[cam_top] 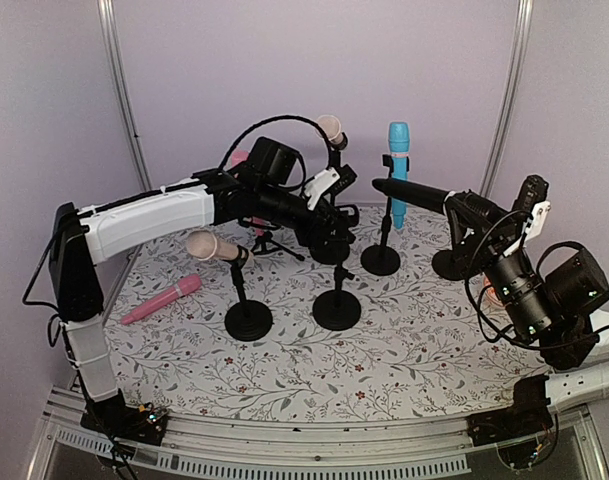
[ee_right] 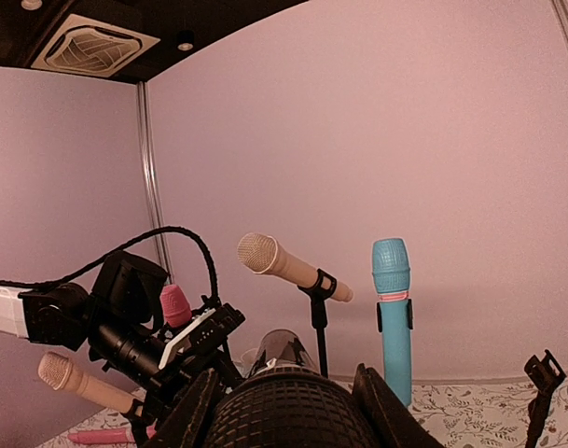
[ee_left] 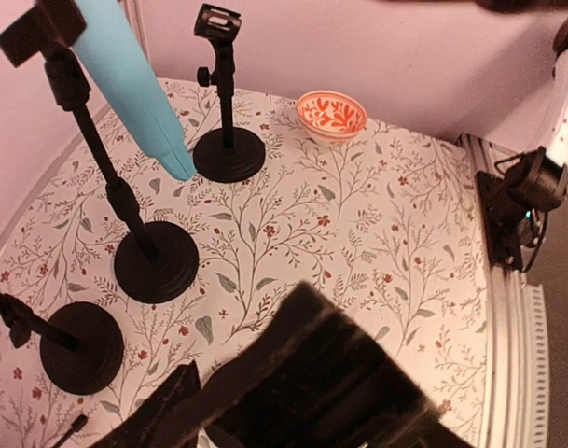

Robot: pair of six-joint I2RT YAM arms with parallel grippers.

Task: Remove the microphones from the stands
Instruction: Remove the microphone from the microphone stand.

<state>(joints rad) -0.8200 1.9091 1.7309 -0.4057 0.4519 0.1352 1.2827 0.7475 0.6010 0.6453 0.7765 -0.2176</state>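
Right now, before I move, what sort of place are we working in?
Probably an indoor robot test booth, not a stage: plain walls on metal poles, a floral-cloth table crowded with desk microphone stands, and a ceiling air vent.

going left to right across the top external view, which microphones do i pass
lying pink microphone → lower beige microphone → upper beige microphone → blue microphone. The black microphone overlaps the blue one, so it is left out.
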